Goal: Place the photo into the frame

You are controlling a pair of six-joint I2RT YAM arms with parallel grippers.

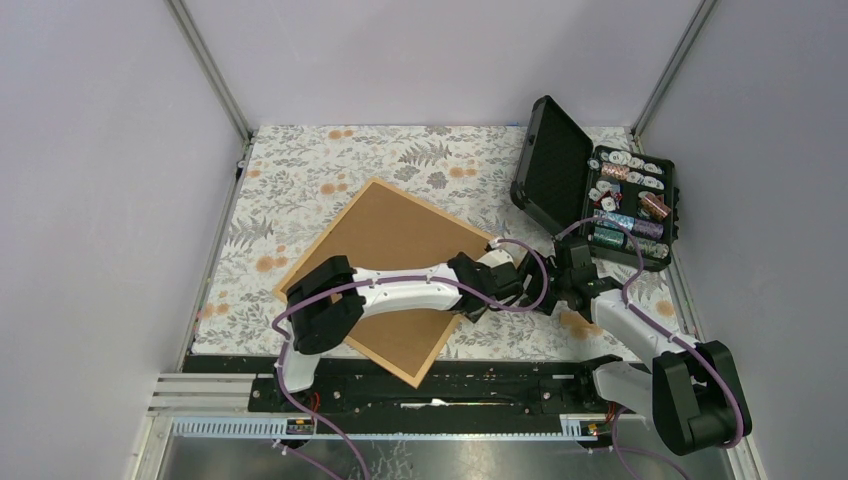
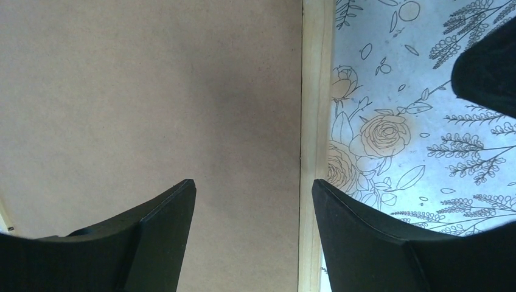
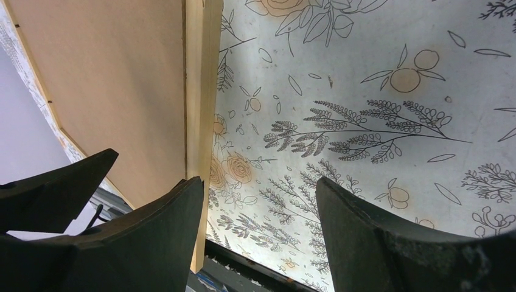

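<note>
Seemingly meaning to pinch it, the left gripper (image 2: 252, 185) straddles one rail of the thin light-wood rectangular frame (image 2: 316, 91), jaws apart; the right gripper (image 3: 258, 182) hovers just beside that rail, equally parted, empty.

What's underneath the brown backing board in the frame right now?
Only the plain brown backing board shows, filling the thin light-wood rectangular frame, which lies on the floral tablecloth. Anything beneath the board is covered; no photo shows in any view.
</note>
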